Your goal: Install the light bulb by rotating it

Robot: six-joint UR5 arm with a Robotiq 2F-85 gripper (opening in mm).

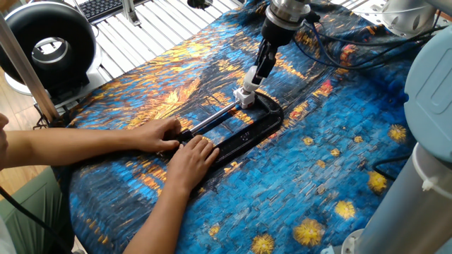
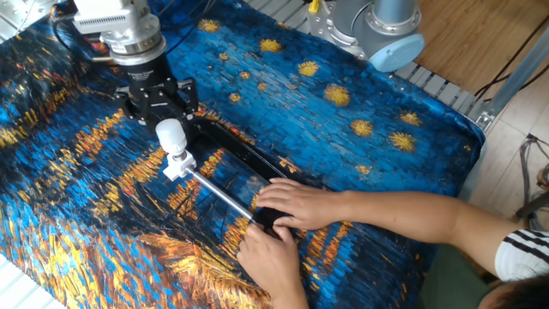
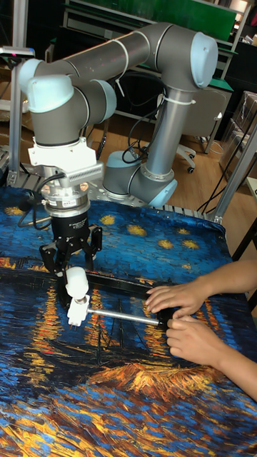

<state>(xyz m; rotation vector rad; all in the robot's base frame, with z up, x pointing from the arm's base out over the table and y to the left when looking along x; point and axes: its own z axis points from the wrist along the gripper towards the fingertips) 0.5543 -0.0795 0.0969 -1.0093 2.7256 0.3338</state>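
The light bulb is a small white globe standing upright on a white socket block. The block sits at the end of a metal rod in a black C-clamp. My gripper hangs just above and behind the bulb, open, with its black fingers splayed wide to either side and holding nothing. The tall fixed view shows the bulb below the spread gripper. In one fixed view the gripper comes down at a slant onto the bulb.
Two human hands press the clamp's other end onto the blue-and-orange patterned cloth. Black cables trail behind the arm. A round black ring device stands at the table's left edge. The robot base is at the far side.
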